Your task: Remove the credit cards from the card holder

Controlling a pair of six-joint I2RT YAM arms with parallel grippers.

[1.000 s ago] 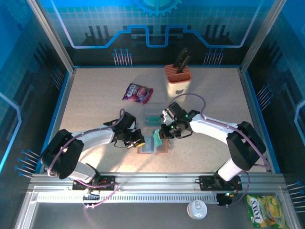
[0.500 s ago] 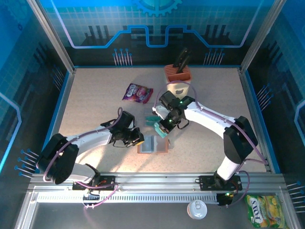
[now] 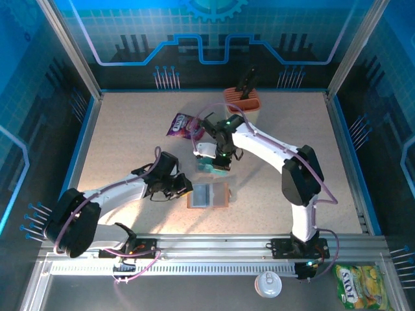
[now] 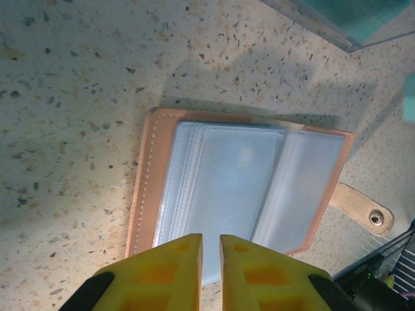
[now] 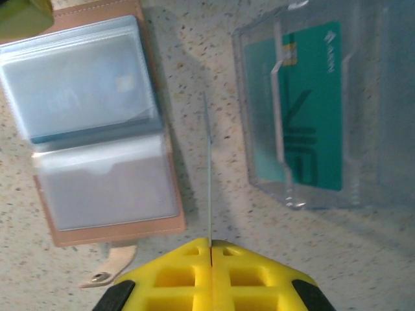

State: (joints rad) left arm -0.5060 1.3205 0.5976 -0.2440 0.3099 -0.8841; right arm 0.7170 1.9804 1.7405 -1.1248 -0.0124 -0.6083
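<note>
The right gripper (image 5: 211, 243) pinches a card (image 5: 207, 168) edge-on, wallet (image 5: 97, 129) at its ten o'clock; the left gripper (image 4: 209, 238), barely parted, has it at twelve.

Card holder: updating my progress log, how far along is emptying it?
Done: one teal card lies in the clear tray. In hand: the right gripper pinches a second card, seen edge-on. Remaining: a sleeve of the open card holder seems to hold another.

Matt speckled stone-look table (image 4: 78, 71), tan leather-look card holder (image 4: 146, 188).
Holder edge stitched, sleeves (image 4: 240, 181) glossy clear plastic; tray (image 5: 369, 110) clear glossy plastic; teal credit card (image 5: 314, 110) smooth; fingers (image 4: 162, 269) yellow matt plastic.
</note>
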